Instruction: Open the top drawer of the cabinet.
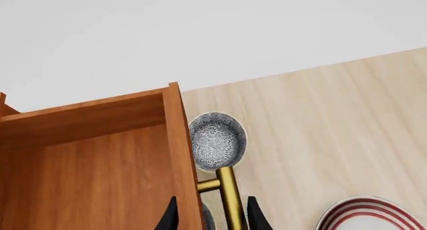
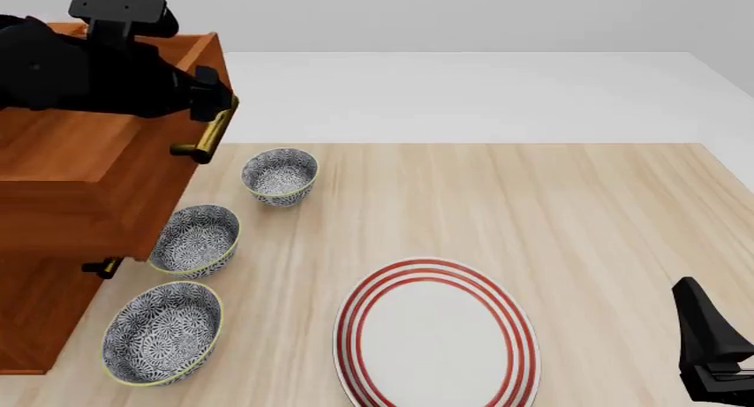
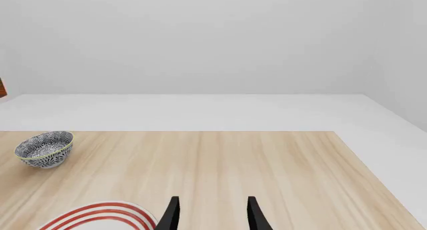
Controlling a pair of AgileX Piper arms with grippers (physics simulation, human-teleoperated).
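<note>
**Simulated tabletop, home/dining-style props, no real room**

Rendered sim scene, not a real place. Light wood-plank table (image 2: 566, 213) w/ flat, clean texture; beyond its far edge only plain pale-grey floor and blank wall, seen in front and right wrist views. Props are household type: reddish-brown wooden cabinet (image 2: 71, 213) w/ brass bar handles at table's left, three blue-white patterned bowls (image 2: 279, 175) just beside it, white plate w/ red rings (image 2: 433, 336) near front edge. Tableware + furniture suggest dining/kitchen setting. Black robot arms at the table read as a manipulation test setup. Even lighting, soft shadows.
</note>
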